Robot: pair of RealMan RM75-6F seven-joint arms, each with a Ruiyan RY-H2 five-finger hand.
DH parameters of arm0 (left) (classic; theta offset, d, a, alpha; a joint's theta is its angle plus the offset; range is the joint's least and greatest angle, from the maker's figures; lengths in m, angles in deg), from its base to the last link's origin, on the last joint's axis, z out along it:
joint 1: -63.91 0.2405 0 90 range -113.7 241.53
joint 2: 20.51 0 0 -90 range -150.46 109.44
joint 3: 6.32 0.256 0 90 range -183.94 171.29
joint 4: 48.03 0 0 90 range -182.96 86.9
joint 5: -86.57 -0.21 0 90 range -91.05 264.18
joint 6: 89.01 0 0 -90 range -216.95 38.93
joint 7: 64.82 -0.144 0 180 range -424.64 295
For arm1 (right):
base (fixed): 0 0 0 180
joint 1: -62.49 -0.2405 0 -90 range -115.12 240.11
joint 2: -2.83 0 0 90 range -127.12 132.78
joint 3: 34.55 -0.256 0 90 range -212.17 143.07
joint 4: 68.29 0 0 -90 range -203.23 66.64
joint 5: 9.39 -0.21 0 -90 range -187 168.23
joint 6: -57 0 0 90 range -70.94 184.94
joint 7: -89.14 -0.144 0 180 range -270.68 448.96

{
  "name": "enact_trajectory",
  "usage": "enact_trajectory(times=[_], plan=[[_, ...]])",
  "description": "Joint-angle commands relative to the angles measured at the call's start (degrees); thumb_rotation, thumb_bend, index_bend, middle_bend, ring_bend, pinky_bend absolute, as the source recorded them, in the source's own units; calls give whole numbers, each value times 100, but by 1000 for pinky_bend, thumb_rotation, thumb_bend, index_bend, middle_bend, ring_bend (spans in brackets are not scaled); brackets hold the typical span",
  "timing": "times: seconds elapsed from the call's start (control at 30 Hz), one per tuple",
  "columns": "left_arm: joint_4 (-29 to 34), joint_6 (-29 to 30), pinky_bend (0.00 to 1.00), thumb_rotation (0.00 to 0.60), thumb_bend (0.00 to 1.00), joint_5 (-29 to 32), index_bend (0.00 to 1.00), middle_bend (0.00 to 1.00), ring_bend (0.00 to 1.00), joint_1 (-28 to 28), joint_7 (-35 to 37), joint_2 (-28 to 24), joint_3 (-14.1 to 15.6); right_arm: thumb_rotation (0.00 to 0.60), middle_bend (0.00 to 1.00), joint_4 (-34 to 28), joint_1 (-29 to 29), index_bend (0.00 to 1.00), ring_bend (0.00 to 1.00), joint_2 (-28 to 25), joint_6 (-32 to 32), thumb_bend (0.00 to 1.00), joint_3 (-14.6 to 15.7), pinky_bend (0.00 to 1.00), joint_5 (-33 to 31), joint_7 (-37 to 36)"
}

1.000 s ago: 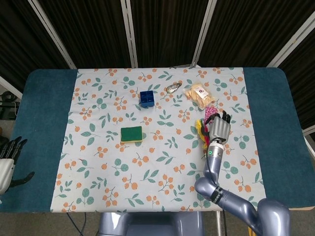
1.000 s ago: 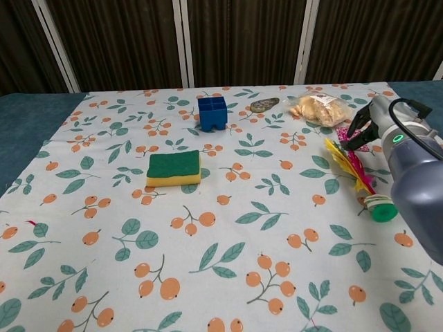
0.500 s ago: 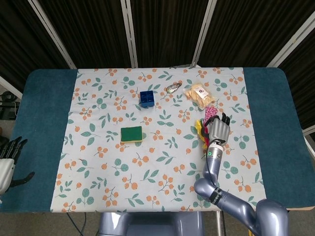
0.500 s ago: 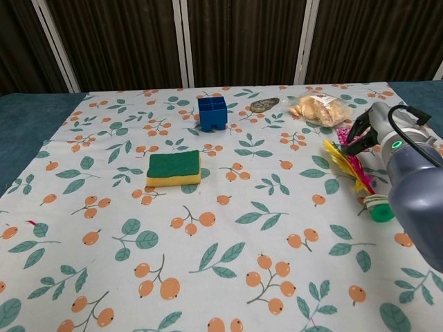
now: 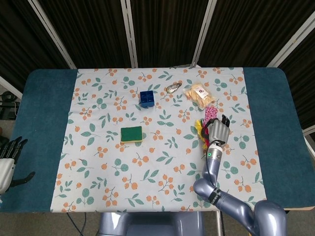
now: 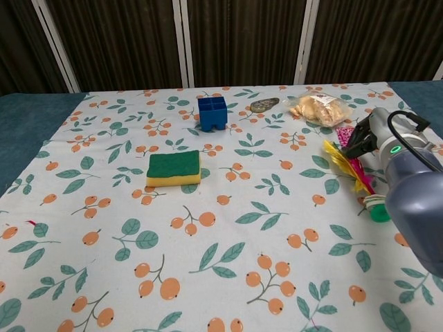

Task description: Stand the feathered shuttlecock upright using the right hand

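The feathered shuttlecock [image 6: 351, 168] lies on its side on the flowered cloth at the right. Its yellow and pink feathers [image 5: 201, 130] point away from me. Its green base [image 6: 377, 210] is towards me, partly hidden behind my right forearm. My right hand [image 5: 218, 130] is low at the feathers with its dark fingers [image 6: 360, 134] curling closed and nothing held. I cannot tell whether it touches the feathers. My left hand [image 5: 8, 163] hangs off the table's left front corner, fingers apart and empty.
A pink sachet [image 6: 344, 131] lies just beyond the right hand, with a clear snack bag [image 6: 320, 108] behind it. A metal piece [image 6: 263, 104], a blue block [image 6: 212, 113] and a green-and-yellow sponge [image 6: 173, 168] sit further left.
My right hand and forearm have crept slightly towards me and lower, now covering more of the shuttlecock's green base. The shuttlecock and the left hand have not moved.
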Motion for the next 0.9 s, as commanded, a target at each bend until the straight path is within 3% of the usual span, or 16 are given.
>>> enact_trajectory(times=[0.03, 0.47, 0.9], plan=[[0, -4, 0, 567, 238, 5, 0, 0, 0, -1, 5, 1, 0, 600, 345, -5, 13, 618, 41, 8, 5, 448, -2, 13, 6, -9], [-3, -33, 0, 567, 238, 37, 0, 0, 0, -11, 11, 1, -2, 600, 368, -247, 37, 642, 43, -56, -35, 464, -66, 13, 156, -137], [-2, -13, 0, 567, 237, 26, 0, 0, 0, -5, -21, 3, 8, 600, 375, -1706, 187, 646, 43, -723, -608, 463, -369, 14, 307, 13]])
